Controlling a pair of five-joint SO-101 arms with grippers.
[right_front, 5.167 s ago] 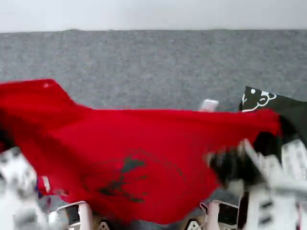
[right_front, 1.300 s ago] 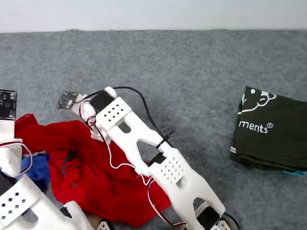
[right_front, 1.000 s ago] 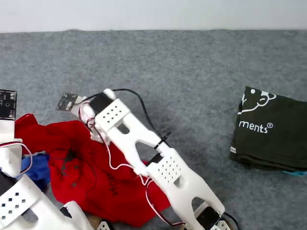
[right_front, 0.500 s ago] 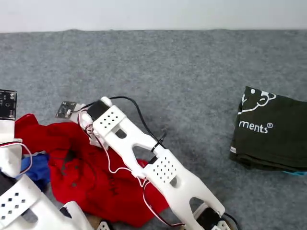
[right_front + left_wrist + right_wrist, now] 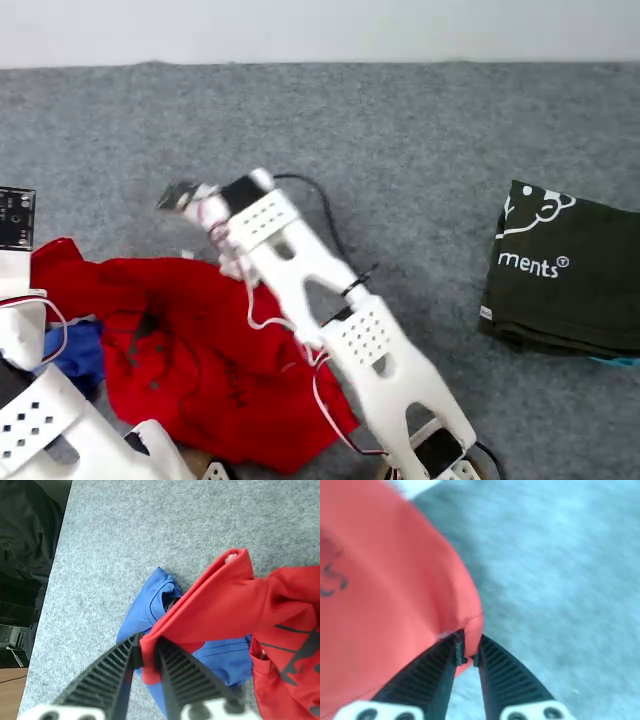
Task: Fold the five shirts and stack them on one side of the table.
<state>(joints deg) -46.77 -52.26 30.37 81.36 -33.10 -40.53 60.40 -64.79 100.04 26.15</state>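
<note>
To spread the red shirt [image 5: 190, 350] well, its two held edges should be drawn apart evenly, clear of the blue shirt [image 5: 150, 607] beneath. It lies bunched at the surface's [image 5: 400, 130] near left. The left pincer [image 5: 147, 652] is clamped on one edge. The right pincer [image 5: 468, 647] nips another, its arm stretched diagonally from near centre toward the far left.

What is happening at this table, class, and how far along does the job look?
Both arms are working on one red shirt, which lies crumpled and unfolded on the grey table. The left end effector is shut on one edge of it, and the right end effector pinches another edge. A blue shirt lies bunched partly under the red one. A dark shirt lies folded, off to one side.
</note>
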